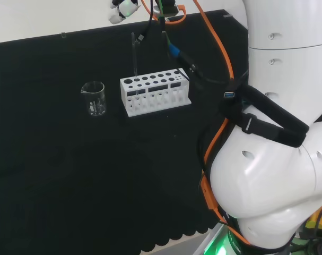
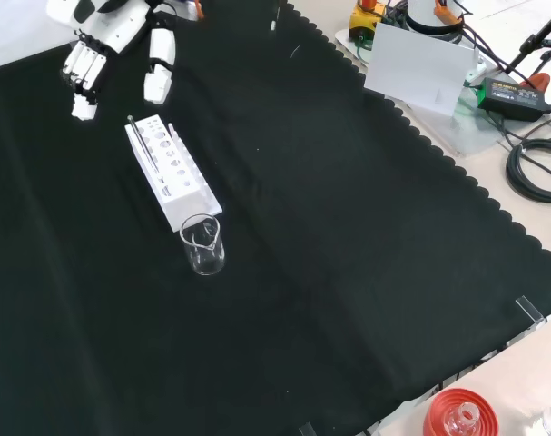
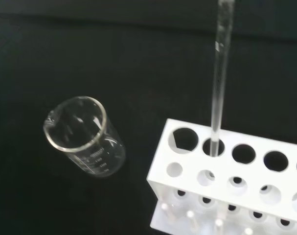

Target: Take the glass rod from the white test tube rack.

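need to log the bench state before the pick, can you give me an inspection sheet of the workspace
surface: black cloth with a scalloped edge covers the bench.
job's things: thin clear glass rod stands upright in a hole near one end of the white plastic test tube rack; not yet gripped.
clutter: small clear glass beaker stands beside that end of the rack, apart from it, and looks empty.
hand: black and white hand hangs above the rack's far end in the front view, fingers relaxed, holding nothing.
cables: orange and black cables run along the arm.
surroundings: red ribbed ring stand with glassware and a white sheet lie off the cloth.
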Controlling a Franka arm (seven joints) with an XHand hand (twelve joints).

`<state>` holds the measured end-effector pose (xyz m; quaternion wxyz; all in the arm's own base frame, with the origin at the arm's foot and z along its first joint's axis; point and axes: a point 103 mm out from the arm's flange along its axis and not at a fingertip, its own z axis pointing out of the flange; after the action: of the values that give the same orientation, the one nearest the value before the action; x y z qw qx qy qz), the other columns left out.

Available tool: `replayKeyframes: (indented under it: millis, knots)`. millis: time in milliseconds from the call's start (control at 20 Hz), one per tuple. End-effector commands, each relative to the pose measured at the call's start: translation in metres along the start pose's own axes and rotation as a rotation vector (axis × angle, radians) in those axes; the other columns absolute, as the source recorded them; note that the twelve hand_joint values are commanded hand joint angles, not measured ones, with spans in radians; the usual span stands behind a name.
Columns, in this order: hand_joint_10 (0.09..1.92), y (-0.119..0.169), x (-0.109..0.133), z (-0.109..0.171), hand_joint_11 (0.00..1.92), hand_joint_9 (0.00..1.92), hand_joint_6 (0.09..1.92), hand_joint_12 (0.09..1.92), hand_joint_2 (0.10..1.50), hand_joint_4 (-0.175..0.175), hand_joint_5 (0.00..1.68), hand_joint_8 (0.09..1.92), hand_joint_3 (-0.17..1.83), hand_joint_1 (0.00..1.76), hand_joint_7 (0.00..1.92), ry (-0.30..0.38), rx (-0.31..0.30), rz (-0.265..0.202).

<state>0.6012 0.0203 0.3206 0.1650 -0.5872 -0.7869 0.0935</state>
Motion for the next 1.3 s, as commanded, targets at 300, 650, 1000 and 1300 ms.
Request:
replayKeyframes:
  millis: [300, 650, 1000, 1300]
  knots:
    - [1.00, 0.004, -0.030, 0.022, 0.12, 0.22, 0.09, 1.46, 1.07, -0.111, 0.28, 0.93, 0.21, 0.32, 0.13, 0.027, 0.038, 0.036]
    - [1.02, 0.004, -0.031, 0.030, 0.14, 0.28, 0.09, 1.48, 1.07, -0.110, 0.29, 0.92, 0.21, 0.31, 0.14, 0.021, 0.058, 0.046]
    - [0.99, 0.004, -0.031, 0.042, 0.24, 0.38, 0.09, 1.46, 1.07, -0.116, 0.37, 0.91, 0.22, 0.31, 0.21, -0.011, 0.098, 0.047]
    - [0.97, 0.006, -0.033, 0.054, 0.30, 0.43, 0.11, 1.44, 1.06, -0.116, 0.42, 0.90, 0.21, 0.32, 0.22, -0.040, 0.145, 0.056]
